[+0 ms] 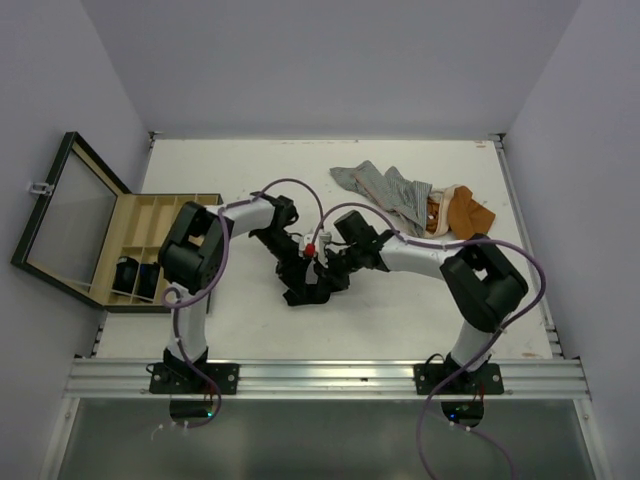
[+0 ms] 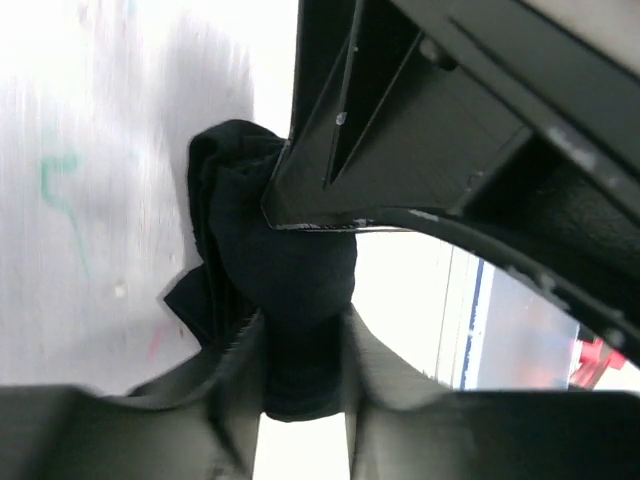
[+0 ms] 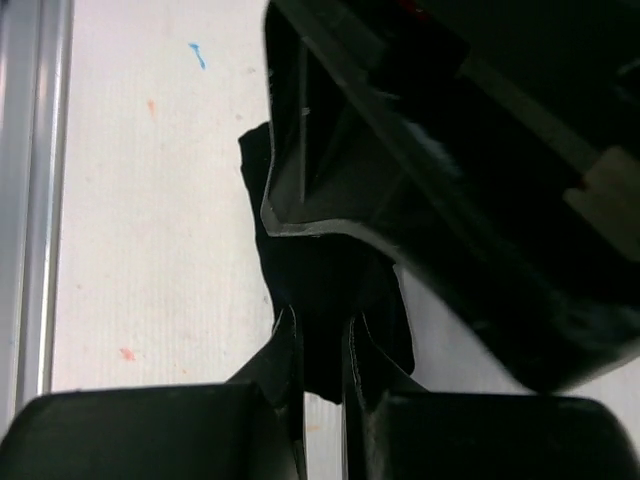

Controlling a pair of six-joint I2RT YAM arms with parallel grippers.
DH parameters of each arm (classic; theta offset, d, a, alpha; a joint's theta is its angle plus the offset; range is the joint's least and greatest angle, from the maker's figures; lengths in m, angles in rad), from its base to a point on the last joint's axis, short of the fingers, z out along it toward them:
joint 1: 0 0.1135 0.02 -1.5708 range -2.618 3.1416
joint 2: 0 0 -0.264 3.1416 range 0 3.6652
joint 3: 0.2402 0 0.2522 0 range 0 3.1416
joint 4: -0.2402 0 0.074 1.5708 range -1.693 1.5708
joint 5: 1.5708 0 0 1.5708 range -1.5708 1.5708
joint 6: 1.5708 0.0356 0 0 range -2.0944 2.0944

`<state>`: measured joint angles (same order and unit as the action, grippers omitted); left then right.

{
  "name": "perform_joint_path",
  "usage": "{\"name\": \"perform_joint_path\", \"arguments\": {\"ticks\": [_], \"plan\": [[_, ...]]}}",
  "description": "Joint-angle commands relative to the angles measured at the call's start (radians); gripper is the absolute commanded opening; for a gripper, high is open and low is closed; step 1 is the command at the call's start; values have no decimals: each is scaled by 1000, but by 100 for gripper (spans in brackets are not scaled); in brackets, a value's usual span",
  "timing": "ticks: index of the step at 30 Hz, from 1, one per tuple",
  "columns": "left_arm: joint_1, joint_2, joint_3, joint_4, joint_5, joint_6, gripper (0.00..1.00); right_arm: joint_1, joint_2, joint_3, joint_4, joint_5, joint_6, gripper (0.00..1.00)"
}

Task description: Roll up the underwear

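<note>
A black underwear lies bunched on the white table between the two arms. My left gripper comes in from the left and is opening around a fold of this black cloth, which fills the gap between its fingers. My right gripper meets it from the right and is shut on the black cloth, pinched thin at its fingertips. Each wrist view has the other gripper's black body looming above. A grey striped underwear and an orange-brown one lie at the back right.
A compartmented wooden box stands open at the table's left edge, its glass lid tilted back. Dark rolled pieces sit in its near compartments. A metal rail runs along the near edge.
</note>
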<state>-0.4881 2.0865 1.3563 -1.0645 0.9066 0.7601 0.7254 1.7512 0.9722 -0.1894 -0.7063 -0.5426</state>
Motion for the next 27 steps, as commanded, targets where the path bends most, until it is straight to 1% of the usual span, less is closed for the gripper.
{"name": "perform_joint_path", "arguments": {"ticks": [1,3,4,6,7,9,10,11,12,13,15,16,19,22,24,25,27], "plan": [[23,9,-114,190,-226,1,39,20,105,28,-16,-31,58,0],[62,-44,-141,259,-193,-24,51,22,148,60,-39,-48,67,0],[77,-113,-170,287,-183,-34,52,20,162,71,-65,-54,67,0],[123,-210,-212,380,-163,-70,59,20,192,94,-81,-61,76,0],[141,-320,-250,417,-167,-103,61,20,198,102,-88,-65,85,0],[189,-437,-287,515,-201,-122,62,20,223,117,-101,-78,107,0],[200,-551,-327,546,-225,-134,63,19,228,120,-101,-82,115,0],[213,-607,-347,586,-248,-130,64,19,235,126,-101,-88,119,0],[215,-658,-370,598,-291,-119,65,19,247,132,-102,-93,136,0],[215,-749,-414,603,-310,-92,66,20,257,140,-111,-97,142,0],[215,-830,-459,594,-333,-73,67,19,272,160,-119,-104,165,0],[215,-895,-488,572,-333,-33,67,19,286,166,-125,-104,170,0],[204,-1008,-548,519,-347,7,67,19,320,186,-133,-108,197,0],[171,-1118,-634,511,-385,36,68,17,337,201,-134,-113,222,0],[128,-1172,-690,531,-431,53,72,19,352,210,-137,-119,233,0],[76,-1209,-735,537,-449,65,73,14,358,215,-142,-120,239,0],[4,-1224,-775,546,-512,65,73,11,383,235,-153,-128,251,0]]}}
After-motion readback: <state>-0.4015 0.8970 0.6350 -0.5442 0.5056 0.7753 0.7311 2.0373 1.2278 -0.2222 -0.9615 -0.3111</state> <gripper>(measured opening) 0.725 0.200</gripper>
